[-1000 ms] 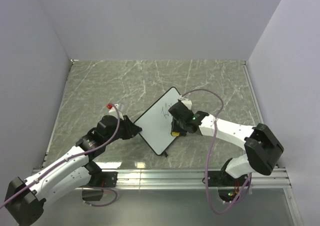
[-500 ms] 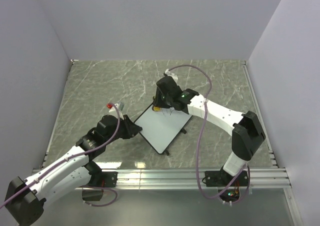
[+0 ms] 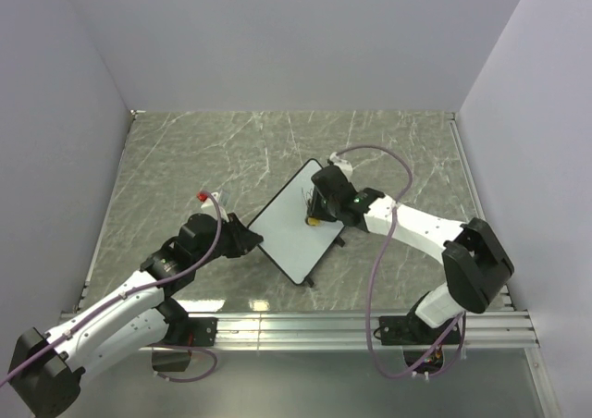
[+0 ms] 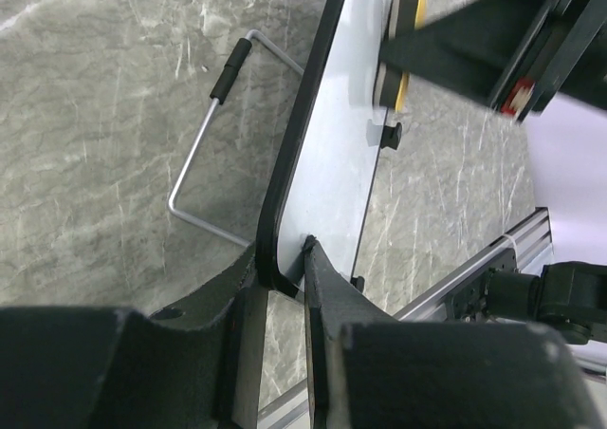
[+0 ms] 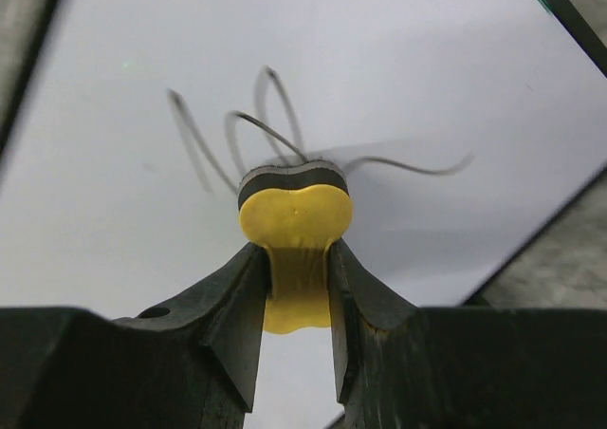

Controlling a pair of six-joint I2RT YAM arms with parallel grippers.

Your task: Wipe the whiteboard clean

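Grey-green marble-look tabletop point(image 3: 185, 159) with plain pale walls around it, and the whiteboard point(image 3: 282, 235) sits mid-frame in the overhead shot, turned like a diamond.

The left gripper point(image 4: 283, 272) has its jaws pinched narrow on the board's black-framed edge at the lower-left side, basically acting as a clamp so the thing doesn't skate around. From that wrist cam you can also see a bent wire stand point(image 4: 226, 71) poking out behind the board, so it looks propped up rather than lying flat.

The right gripper point(image 5: 296, 258) is closed tight on a little yellow bone-shaped eraser point(image 5: 294, 206), dark felt side down on the white surface. It's on the move right at the bottom of the black scribbles point(image 5: 266, 125), which are a few loops and a long tail running off to the right of the wrist view. In the overhead, that's the upper-right part of the board.

So the robot is mid-wipe by the look of it: eraser on the board, ink not gone yet. The next move probably calls for pushing the felt up and across through those loops, then out along the tail, with pressure kept down while the left side holds firm. The risk is the board tipping on that stand if the push gets too hard.
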